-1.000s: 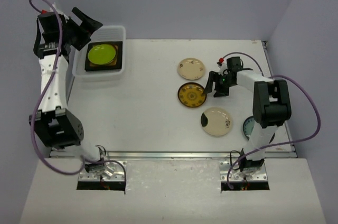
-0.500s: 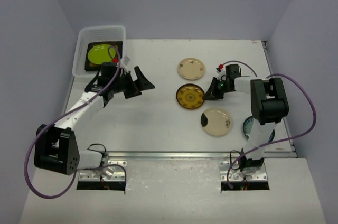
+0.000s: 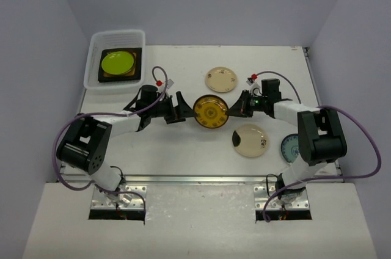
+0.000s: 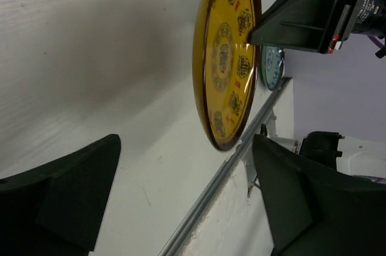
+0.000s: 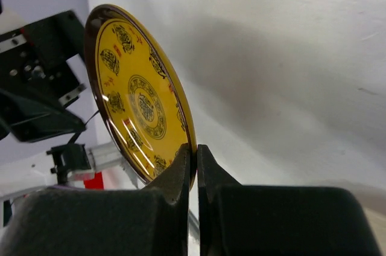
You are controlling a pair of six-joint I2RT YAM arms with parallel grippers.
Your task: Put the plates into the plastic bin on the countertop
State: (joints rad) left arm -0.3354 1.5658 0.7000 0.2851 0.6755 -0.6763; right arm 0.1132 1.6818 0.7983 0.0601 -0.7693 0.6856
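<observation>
Top external view shows the countertop (image 3: 183, 155), wide and off-white, with a metal rail (image 3: 201, 179) along its near edge. The plastic bin (image 3: 90, 66) sits at the far left corner. It holds a dark square plate (image 3: 135, 74) with a lime-green plate (image 3: 118, 62) lying on top of it.

Both arms reach inward to the middle of the surface, where the yellow patterned plate (image 3: 211, 111) sits between them. The right gripper (image 3: 231, 107) has its fingers pinched together on that plate's right rim. The right wrist view shows the two pads closed on the edge of the dish (image 5: 139, 105), one on either side. The left gripper (image 3: 183, 109) is just beside the plate's left rim with its fingers spread wide. In the left wrist view both fingers stand apart from the plate (image 4: 226, 57) and touch nothing. The plate is held up off the surface.

One cream plate (image 3: 220, 79) lies toward the far edge. Another cream plate (image 3: 250, 140) lies toward the near edge, right of centre. A blue-patterned plate (image 3: 289, 146) lies near the near right corner, partly hidden by the right arm.
</observation>
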